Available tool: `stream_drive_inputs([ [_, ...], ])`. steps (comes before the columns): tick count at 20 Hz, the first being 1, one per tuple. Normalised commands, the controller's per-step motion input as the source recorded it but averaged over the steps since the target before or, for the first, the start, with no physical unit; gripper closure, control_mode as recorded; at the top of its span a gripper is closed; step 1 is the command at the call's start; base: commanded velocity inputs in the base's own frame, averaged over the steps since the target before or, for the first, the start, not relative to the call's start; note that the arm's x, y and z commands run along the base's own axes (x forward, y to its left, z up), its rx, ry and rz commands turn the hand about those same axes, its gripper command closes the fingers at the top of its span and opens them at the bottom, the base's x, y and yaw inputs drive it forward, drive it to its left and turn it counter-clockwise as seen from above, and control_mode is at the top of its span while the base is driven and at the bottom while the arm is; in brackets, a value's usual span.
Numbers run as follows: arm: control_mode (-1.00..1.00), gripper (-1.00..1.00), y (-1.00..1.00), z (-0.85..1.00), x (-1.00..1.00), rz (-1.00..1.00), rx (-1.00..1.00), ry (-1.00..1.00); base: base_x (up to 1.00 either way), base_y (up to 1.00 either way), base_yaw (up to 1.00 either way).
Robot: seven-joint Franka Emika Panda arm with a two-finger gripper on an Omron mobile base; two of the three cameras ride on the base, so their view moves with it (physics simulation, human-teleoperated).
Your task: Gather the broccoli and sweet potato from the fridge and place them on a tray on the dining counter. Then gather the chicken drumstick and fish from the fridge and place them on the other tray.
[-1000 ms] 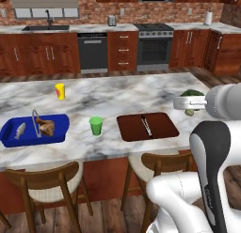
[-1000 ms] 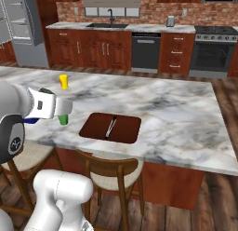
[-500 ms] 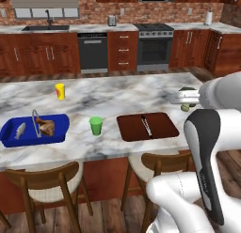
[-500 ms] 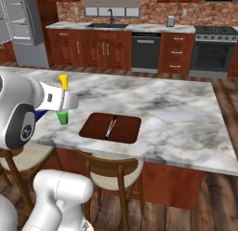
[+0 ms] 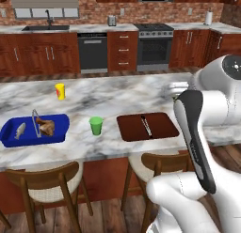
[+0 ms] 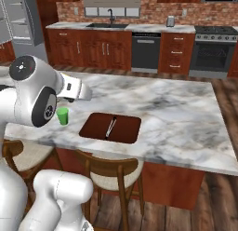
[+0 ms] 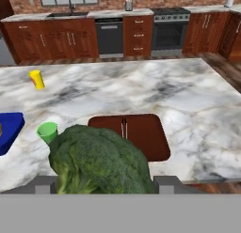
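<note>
place: home kitchen | cues: oven (image 5: pixel 154 47); sink (image 6: pixel 108 25); marble counter (image 7: pixel 141 93)

Base views flank arm, sharing brown tray (image 5: pixel 148 127); hand view close above

Glossy white arm (image 5: pixel 221 93) — rounded links, dark joints.

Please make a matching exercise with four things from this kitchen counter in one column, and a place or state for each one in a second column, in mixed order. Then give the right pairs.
Things:
1. broccoli
2. fish
3. green cup
4. yellow bottle

Places or states:
A. stands between the two trays
B. lies in the blue tray
C. held in the gripper, in the air short of the brown tray
D. stands alone, farther back on the counter

Pairs: 1-C, 2-B, 3-A, 4-D
</note>
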Motion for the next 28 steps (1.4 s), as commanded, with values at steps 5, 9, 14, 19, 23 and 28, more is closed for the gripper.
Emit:
stream_drive_inputs([
  [5, -1.00, 1.00, -0.03, -0.33, 0.49, 0.00, 0.00, 0.10, 0.00, 0.00, 0.00],
  [9, -1.00, 1.00, -0.09, -0.41, 0.51, 0.00, 0.00, 0.08, 0.00, 0.00, 0.00],
  [14, -1.00, 1.00, -0.14, -0.42, 0.64, 0.00, 0.00, 0.02, 0.00, 0.00, 0.00],
  [19, -1.00, 1.00, -0.21, -0.47, 0.67, 0.00, 0.00, 0.04, 0.00, 0.00, 0.00],
  [23, -1.00, 1.00, -0.06, -0.45, 0.61, 0.00, 0.00, 0.07, 0.00, 0.00, 0.00],
  [28, -1.00, 1.00, -0.16, -0.51, 0.54, 0.00, 0.00, 0.05, 0.00, 0.00, 0.00],
])
